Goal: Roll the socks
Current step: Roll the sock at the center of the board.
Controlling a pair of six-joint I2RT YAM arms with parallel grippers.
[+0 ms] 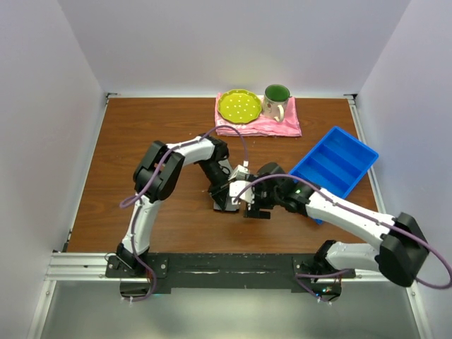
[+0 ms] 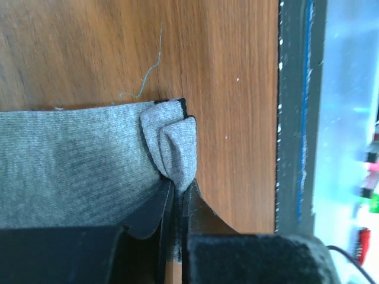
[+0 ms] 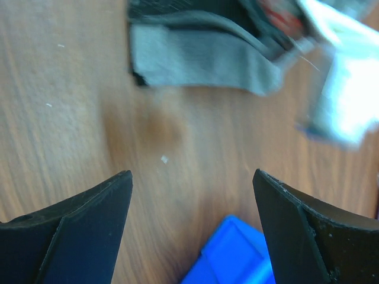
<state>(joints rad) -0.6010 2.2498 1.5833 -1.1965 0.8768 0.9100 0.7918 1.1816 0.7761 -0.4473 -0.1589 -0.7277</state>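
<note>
Two grippers meet over the wooden table (image 1: 141, 134): the left gripper (image 2: 176, 190) is clamped on a folded corner of the grey sock (image 2: 71, 160), the roll seemingly just begun, while the right gripper (image 3: 192, 174) hovers wide open with the fabric at its 12 o'clock. The next move calls for turning that fold along the sock. Its cuff is cut off, and from overhead both grippers hide it.
</note>
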